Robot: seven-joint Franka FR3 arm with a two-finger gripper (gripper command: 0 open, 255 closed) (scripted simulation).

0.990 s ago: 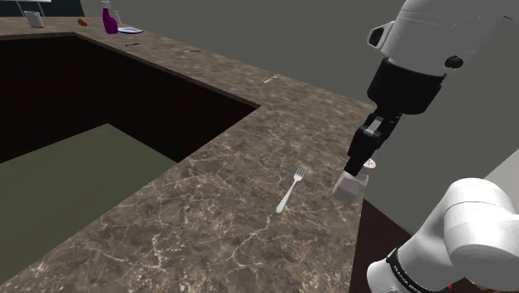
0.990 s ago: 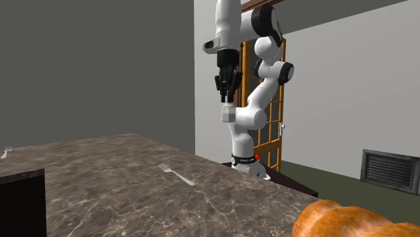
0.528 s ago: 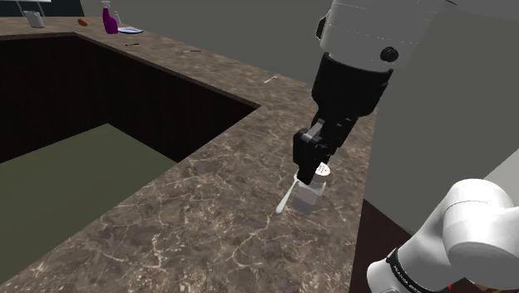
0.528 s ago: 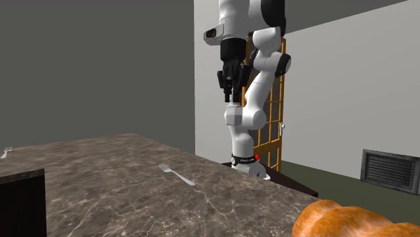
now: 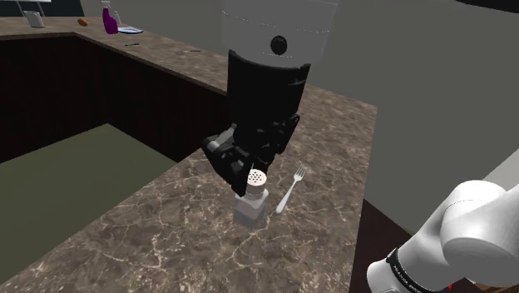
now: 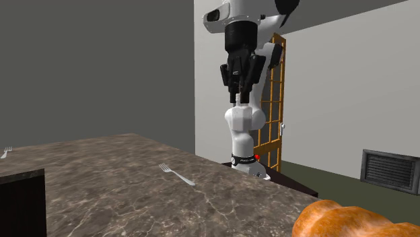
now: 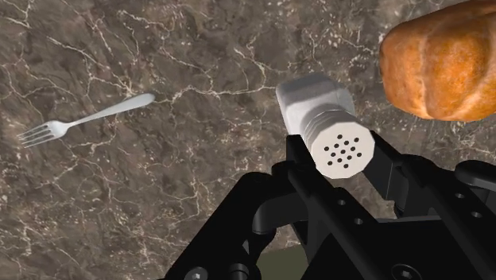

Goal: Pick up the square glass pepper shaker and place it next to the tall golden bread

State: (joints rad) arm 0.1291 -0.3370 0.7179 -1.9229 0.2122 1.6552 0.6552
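Claw [image 5: 253,178] clamped on the pepper shaker [image 7: 318,103], fingers either side of its perforated round cap (body pale grey, square). Shaker hangs upright, clear of the brown veined table [image 5: 183,229]. Beneath it a fork [image 7: 83,119] lies on one side and the golden bread [image 7: 443,60] on the other. The bread is nearer.

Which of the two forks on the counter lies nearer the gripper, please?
The fork near the held pepper shaker; the other fork lies far off, at the second exterior view's left edge.
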